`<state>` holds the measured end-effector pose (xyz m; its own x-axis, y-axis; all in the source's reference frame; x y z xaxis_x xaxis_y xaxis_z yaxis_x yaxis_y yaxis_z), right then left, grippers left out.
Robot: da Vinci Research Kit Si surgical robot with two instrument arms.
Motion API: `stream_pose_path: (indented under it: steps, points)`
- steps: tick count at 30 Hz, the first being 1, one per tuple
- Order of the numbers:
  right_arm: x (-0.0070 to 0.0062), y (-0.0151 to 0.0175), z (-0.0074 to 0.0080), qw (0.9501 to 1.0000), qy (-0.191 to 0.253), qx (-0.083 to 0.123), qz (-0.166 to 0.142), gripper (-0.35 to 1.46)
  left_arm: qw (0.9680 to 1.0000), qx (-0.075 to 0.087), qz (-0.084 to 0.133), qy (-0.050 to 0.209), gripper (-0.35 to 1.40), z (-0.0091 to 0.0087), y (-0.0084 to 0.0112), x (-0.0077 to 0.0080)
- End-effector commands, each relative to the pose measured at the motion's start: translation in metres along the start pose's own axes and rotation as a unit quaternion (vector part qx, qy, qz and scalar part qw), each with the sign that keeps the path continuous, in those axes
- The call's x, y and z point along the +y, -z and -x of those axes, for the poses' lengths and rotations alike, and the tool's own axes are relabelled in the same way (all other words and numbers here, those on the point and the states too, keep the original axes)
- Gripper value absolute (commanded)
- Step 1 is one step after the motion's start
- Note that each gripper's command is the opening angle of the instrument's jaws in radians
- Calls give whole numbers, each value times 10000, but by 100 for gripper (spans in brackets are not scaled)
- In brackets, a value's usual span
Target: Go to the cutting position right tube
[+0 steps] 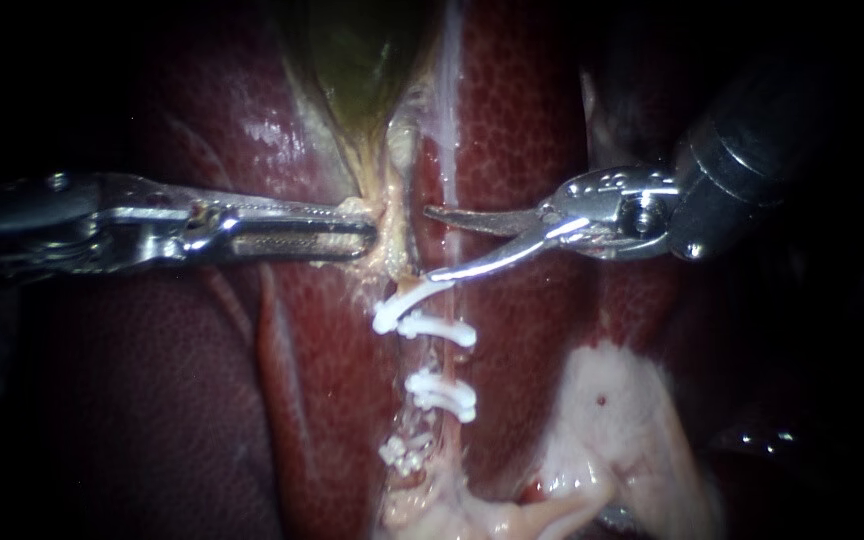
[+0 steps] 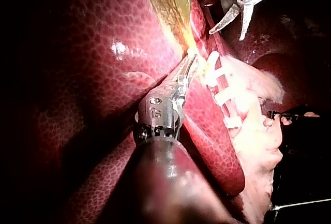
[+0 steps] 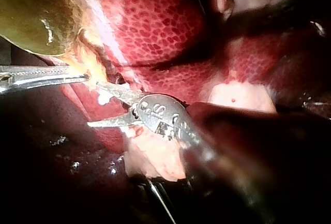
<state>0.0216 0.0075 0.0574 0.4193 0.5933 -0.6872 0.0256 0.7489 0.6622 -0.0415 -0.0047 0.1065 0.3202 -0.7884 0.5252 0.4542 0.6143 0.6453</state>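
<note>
1. The right tube (image 1: 444, 358) runs near to far at mid-scene. White clips (image 1: 439, 330) cross it, with a bare stretch between the two clip groups.
2. The right instrument (image 1: 430, 243) comes in from the right with its jaws, two blades, spread. They sit just far of the farthest clip, the nearer blade's tip just beside it. I cannot tell whether the tube lies between the blades.
3. I judge the approach nearly done. What is left is to settle the blades squarely across the tube; it is uncut.
4. The left instrument (image 1: 370, 232) has its jaws pinching pale tissue (image 1: 392, 250) just left of the tube, below the gallbladder (image 1: 357, 60).
5. Liver (image 1: 522, 120) lies all around.
</note>
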Motion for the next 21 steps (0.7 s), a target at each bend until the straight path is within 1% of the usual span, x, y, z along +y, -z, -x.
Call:
stream_pose_path:
  steps: [1,5,6,8,12,15,19,21]
  points:
    - [0,0,0,10000,1,-1,1,117,10000,0,1,0,-35,0,0,0]
    - [0,0,0,10000,2,-1,1,117,10000,3,-7,1,-35,1,2,0]
    - [0,0,0,10000,2,-1,1,117,10000,10,-31,3,-35,2,3,1]
    - [0,0,0,10000,2,-1,1,117,10000,7,-11,10,-35,6,8,3]
    - [0,-1,0,10000,3,-1,1,117,10000,-4,66,43,-35,19,25,8]
    - [0,-1,0,10000,3,-1,1,117,9999,5,134,81,-35,31,42,14]
    - [0,-1,1,10000,3,-1,1,117,9996,-77,220,166,-35,45,65,22]
    - [0,-1,1,10000,4,-1,1,117,9995,-108,241,155,-35,49,73,25]
